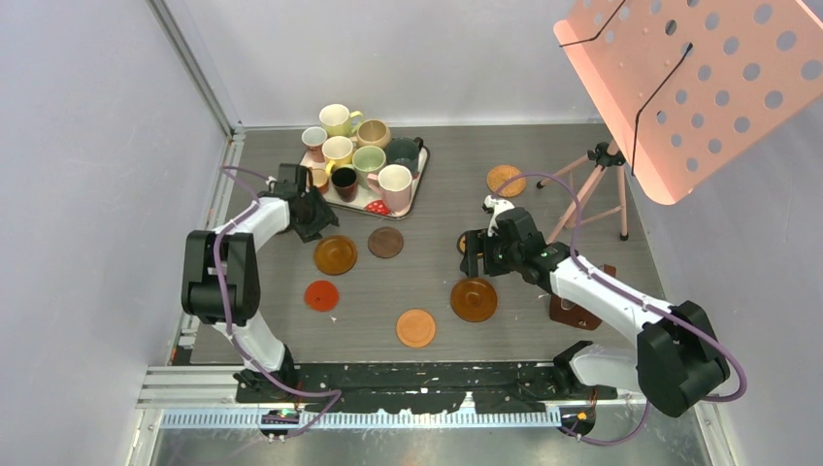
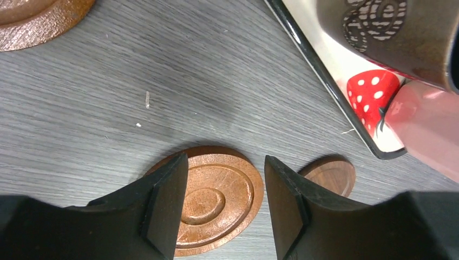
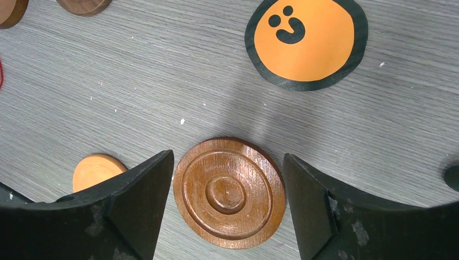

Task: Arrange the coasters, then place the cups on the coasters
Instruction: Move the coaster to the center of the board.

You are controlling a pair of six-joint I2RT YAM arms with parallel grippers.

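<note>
The brown rimmed coaster I am working near on the left lies flat on the grey surface, just on the near side of the left fingers. It shows in the gap between them and is wider than that gap, so its edge runs behind the finger on the left of the wrist view. Those fingers are spread and pinch nothing. Just outside the finger on the right of that wrist view lies a smaller dark brown coaster. Past the tips on the same side is a corner of the strawberry-printed tray, carrying a pink cup and a dark patterned cup.

On my other side, a second brown rimmed coaster sits framed between the right fingers, which are spread wide. In the wrist view its rim seems to meet the inner face of each finger, yet from overhead the fingers look to hang above it, and they do not touch it. Beyond those tips lies the black coaster with the orange face. A plain orange coaster peeks out beside the outer side of the finger on the left of that view.

From overhead, a red coaster lies on the near side of the left fingers. A woven wicker coaster lies on the far side of the right fingers. The other cups crowd the tray on the far side of the left fingers, among them a pale yellow cup, a tan cup, a pale green cup and a dark teal cup.
</note>
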